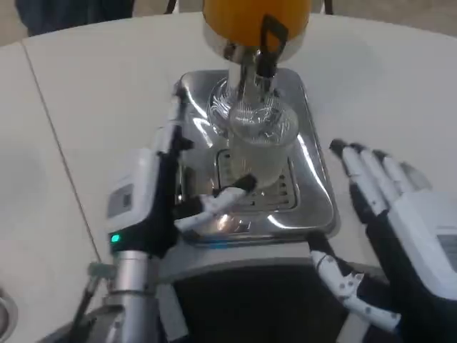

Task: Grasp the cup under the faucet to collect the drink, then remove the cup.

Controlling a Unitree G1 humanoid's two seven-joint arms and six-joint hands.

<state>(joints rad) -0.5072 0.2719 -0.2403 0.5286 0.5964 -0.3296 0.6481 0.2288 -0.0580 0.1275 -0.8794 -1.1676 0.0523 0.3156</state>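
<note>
My left hand [203, 207] is nearer, fingers spread, tips just short of the clear cup [260, 153], gripping nothing. The cup stands upright just beyond and right of it, on the steel drip tray [314, 207], under the faucet [250, 61].

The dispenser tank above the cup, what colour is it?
Orange, seen best in the head view: the tank sits at the top, above the clear cup.
</note>
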